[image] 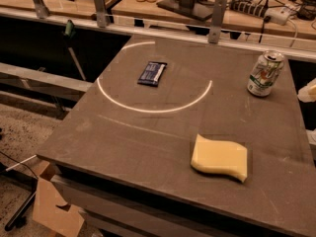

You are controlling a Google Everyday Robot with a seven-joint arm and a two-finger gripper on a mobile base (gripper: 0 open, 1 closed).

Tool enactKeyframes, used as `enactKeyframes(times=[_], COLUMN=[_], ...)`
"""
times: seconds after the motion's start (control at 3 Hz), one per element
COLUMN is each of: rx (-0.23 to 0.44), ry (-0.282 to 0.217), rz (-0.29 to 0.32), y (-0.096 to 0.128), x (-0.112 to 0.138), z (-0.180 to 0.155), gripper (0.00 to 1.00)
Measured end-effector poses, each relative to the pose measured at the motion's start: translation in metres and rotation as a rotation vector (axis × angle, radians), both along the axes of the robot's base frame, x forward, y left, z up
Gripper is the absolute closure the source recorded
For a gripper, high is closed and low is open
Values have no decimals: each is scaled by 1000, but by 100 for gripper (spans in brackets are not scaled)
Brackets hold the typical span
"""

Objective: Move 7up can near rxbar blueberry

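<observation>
The 7up can (265, 74) stands upright near the table's far right edge; it is white and silver with green markings. The rxbar blueberry (152, 73), a flat dark blue bar with a white panel, lies at the far left-centre, inside a pale arc of light on the tabletop. My gripper (309, 91) shows only as a pale piece at the right edge of the camera view. It is just right of the can and a little lower, and apart from it.
A pale yellow sponge (220, 157) lies near the front right of the grey table (148, 142). A rail with metal posts (216, 14) runs behind the table. Cables and a power strip (256, 6) lie on the bench beyond. A cardboard piece (52, 209) sits on the floor at the lower left.
</observation>
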State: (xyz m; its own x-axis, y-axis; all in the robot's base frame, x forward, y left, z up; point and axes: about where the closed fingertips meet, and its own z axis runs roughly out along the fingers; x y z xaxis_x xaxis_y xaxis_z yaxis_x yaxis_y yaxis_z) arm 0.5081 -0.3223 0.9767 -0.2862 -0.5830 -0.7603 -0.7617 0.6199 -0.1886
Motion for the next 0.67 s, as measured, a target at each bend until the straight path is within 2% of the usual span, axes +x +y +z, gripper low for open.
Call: enactKeyframes(times=[0.33, 0.67], rx=[187, 285], ry=[-30, -97], rz=[-78, -162], y=[2, -7], x=[18, 46], z=[-21, -31], gripper=[0, 0])
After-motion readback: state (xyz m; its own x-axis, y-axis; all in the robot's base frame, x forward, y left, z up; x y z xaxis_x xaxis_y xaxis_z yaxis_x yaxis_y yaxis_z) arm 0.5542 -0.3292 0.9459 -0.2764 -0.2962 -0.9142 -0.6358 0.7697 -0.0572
